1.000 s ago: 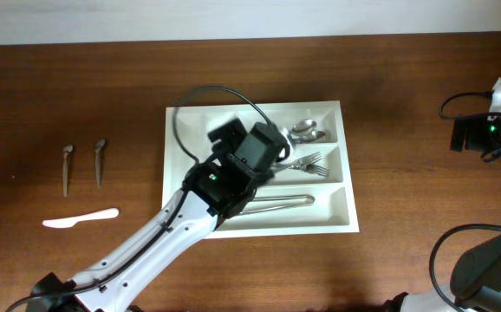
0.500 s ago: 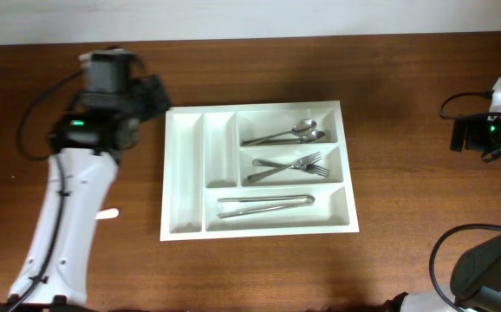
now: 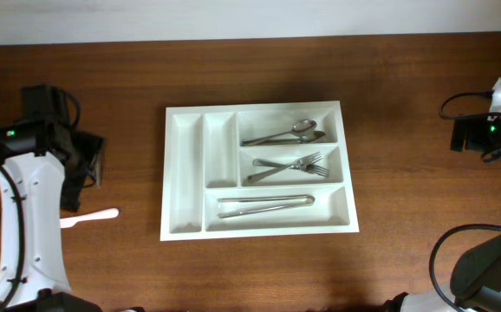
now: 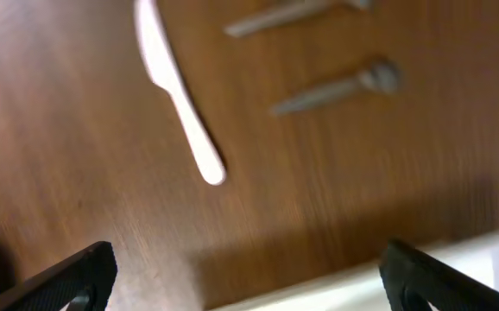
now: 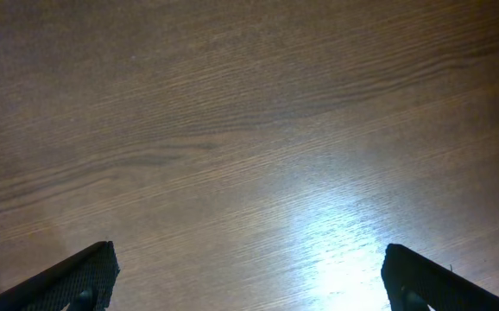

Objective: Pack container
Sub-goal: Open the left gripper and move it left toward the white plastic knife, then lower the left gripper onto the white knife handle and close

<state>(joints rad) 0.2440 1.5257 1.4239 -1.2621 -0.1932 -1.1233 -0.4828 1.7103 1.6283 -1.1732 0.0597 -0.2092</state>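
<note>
Two black tips of the left gripper [image 4: 249, 275] stand wide apart, empty, over a flat white plastic knife [image 4: 173, 95], likely the next pick. Beyond it lie dull grey pieces [image 4: 336, 86], short and knob-ended. Smooth white container [image 3: 184, 173] sits mid-table [image 3: 406, 87]; steel spoons [image 3: 285, 133], forks [image 3: 289, 165] and tongs [image 3: 265, 202] are sorted by compartment. Right gripper [image 5: 249, 276] is spread and idle over glossy wood.

The cutlery tray [image 3: 184, 173] is smooth white plastic; the spoons [image 3: 283, 134], forks [image 3: 289, 165] and tongs [image 3: 265, 202] inside it are shiny metal. The table [image 5: 232, 130] is glossy grained wood.
</note>
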